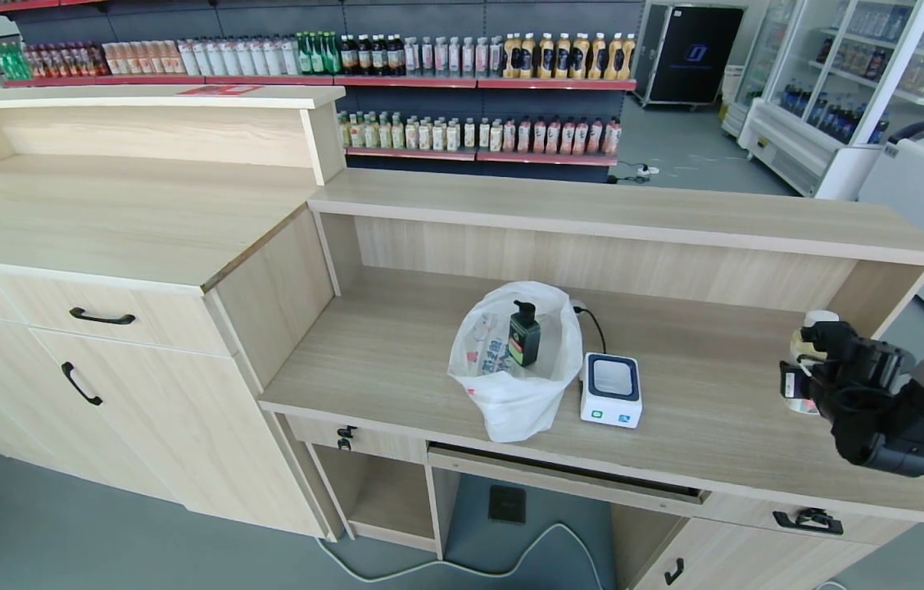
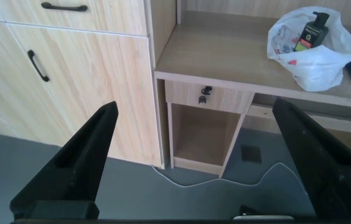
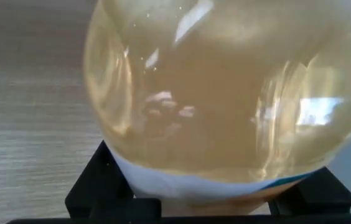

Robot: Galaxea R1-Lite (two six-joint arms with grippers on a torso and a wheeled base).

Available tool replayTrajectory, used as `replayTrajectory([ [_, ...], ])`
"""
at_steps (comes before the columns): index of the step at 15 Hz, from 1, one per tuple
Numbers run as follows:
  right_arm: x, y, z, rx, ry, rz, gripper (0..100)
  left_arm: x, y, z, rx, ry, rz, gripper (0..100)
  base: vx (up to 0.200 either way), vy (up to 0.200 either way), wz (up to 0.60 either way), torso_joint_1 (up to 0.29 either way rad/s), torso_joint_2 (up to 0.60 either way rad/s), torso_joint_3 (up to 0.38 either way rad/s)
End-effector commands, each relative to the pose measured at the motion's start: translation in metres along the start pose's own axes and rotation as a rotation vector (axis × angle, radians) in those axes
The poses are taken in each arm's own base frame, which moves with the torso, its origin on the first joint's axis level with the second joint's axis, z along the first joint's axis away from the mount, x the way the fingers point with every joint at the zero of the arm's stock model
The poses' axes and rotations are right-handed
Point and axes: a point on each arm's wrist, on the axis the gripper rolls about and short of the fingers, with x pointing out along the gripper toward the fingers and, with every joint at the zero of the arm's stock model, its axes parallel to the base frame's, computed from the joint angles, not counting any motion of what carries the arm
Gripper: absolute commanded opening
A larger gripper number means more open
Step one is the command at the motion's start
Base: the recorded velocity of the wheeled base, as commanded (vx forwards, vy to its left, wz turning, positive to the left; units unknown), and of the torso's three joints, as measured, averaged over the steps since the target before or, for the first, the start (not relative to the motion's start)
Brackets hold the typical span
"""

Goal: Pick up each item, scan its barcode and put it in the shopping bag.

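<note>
Two items: a clear bottle (image 1: 818,318) of pale yellow liquid, held by the robot, and a dark green pump bottle (image 1: 524,336) standing inside the shopping bag (image 1: 511,401).
Label on the clear bottle: a white band with a thin blue edge near one end; no lettering can be made out.
Label on the pump bottle: dark, with pale print too small to read.
Print on the shopping bag: red and blue characters on the white plastic, crumpled and not legible.
Right gripper (image 1: 802,369): at the right end of the counter (image 1: 396,360), close to its back wall. The arm comes in from beyond the right edge with the wrist roughly level. Its black fingers are clamped on the clear bottle, one on each side. Whether the bottle's base touches the counter cannot be told.
Left gripper (image 2: 194,162): raised above counter height, off the counter's front-left corner and above the grey floor (image 2: 132,193), pointing toward the cabinet (image 2: 82,81). Its fingers are spread wide with nothing between them.
Shopping bag: near the middle of the counter, mouth open upward, with the pump bottle upright in it.
Scanner (image 1: 611,389): a white box with a blue-framed window facing up, just beside the bag on the side toward the counter's right end. A black cable (image 1: 597,324) runs from it toward the back wall.
Behind the counter: shelves (image 1: 429,57) lined with drink bottles.
</note>
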Motion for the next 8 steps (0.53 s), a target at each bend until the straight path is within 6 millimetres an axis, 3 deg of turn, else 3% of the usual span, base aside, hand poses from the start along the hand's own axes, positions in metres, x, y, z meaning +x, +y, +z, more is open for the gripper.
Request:
replayTrajectory([
  [1,-0.087,-0.018,0.154,0.242,0.002,0.255,0,0.0,0.0,0.0,0.0,0.0,0.0,100,0.0,0.0,0.0,0.0,0.0,0.0],
  [2,-0.139,-0.028,0.196,0.335,0.082,0.488,0,0.0,0.0,0.0,0.0,0.0,0.0,100,0.0,0.0,0.0,0.0,0.0,0.0],
  [4,-0.204,-0.045,0.232,0.378,0.133,0.846,0,0.0,0.0,0.0,-0.001,0.0,0.0,100,0.0,0.0,0.0,0.0,0.0,0.0],
  [5,-0.226,-0.047,0.24,0.375,0.106,0.983,0,0.0,0.0,0.0,0.0,0.0,0.0,100,0.0,0.0,0.0,0.0,0.0,0.0],
  [8,-0.262,-0.035,0.244,0.352,0.063,1.29,0,0.0,0.0,0.0,0.0,0.0,0.0,100,0.0,0.0,0.0,0.0,0.0,0.0],
])
